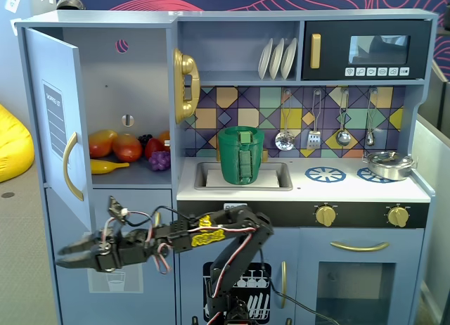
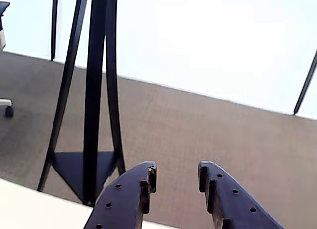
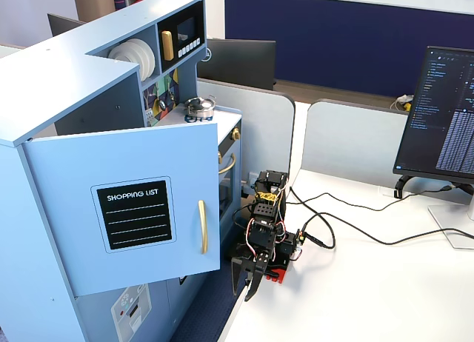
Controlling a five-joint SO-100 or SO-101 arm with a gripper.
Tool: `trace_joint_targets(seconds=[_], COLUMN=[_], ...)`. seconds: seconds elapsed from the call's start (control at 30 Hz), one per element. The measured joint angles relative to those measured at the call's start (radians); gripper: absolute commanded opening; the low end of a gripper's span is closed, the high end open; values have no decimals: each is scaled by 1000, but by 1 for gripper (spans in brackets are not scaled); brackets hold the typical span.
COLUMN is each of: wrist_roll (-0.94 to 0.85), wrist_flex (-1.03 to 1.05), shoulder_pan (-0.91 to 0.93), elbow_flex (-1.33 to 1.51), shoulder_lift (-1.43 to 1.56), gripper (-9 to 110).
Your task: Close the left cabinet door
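Observation:
The left cabinet door is a light-blue panel that stands swung wide open at the left of the toy kitchen. Its gold handle faces outward. In a fixed view from the side, the door shows its black "SHOPPING LIST" chalkboard and gold handle. My gripper reaches left, below the door's lower edge and apart from it. From the side, the gripper sits under the door's free corner. In the wrist view my gripper is open and empty; the door is out of that view.
Toy fruit lies inside the open cabinet. A green basket stands in the sink. Below is the blue door with a dispenser picture. A black stand rises from the carpet. A monitor and cables are on the white desk.

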Motion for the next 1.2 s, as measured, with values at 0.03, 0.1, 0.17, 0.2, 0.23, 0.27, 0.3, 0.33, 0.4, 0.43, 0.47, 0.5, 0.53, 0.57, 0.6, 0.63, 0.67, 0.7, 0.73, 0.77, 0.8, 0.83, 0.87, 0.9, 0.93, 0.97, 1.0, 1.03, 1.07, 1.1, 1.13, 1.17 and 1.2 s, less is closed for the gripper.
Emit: trace_joint_targets(seconds=[0.03,0.1,0.17,0.2,0.23,0.27,0.3,0.33,0.4,0.43,0.47,0.5,0.53,0.57,0.6,0.63,0.67,0.7,0.73,0.77,0.8,0.83,0.87,0.9,0.93,0.97,1.0,1.03,1.07,1.1,1.13,1.17,1.2], wrist_roll=[-8,-25,-40,-48,-54,-60,-55,-63,-77,-83,-83,-86,-86,-86,-86,-86,-86,-86,-86,-86,-84,-83,-80,-75,-71,-64,-60,-54,-51,-49,-49,-48,-48], wrist_flex=[-3,-8,-9,-9,-9,-9,-9,-9,-9,-9,-9,-9,-9,-9,-9,-9,-9,-9,-9,-9,-9,-9,-9,-9,-11,-14,-18,-20,-21,-21,-21,-21,-21], shoulder_pan=[0,2,12,23,32,46,55,63,84,97,112,130,147,167,190,216,247,281,318,359,402,448,497,543,589,634,678,721,756,790,821,850,873], elbow_flex=[-40,-123,-204,-239,-275,-304,-328,-348,-370,-376,-376,-376,-376,-376,-376,-365,-351,-337,-327,-313,-302,-293,-285,-281,-279,-279,-279,-279,-279,-279,-279,-279,-279], shoulder_lift=[-38,-112,-183,-215,-241,-264,-282,-298,-307,-307,-307,-307,-307,-307,-304,-296,-287,-275,-264,-250,-236,-227,-218,-212,-207,-206,-206,-206,-206,-206,-206,-206,-206], gripper=[0,0,0,0,0,0,0,0,0,0,0,0,0,0,0,0,0,0,0,0,0,0,0,0,0,0,0,0,0,0,0,0,0])
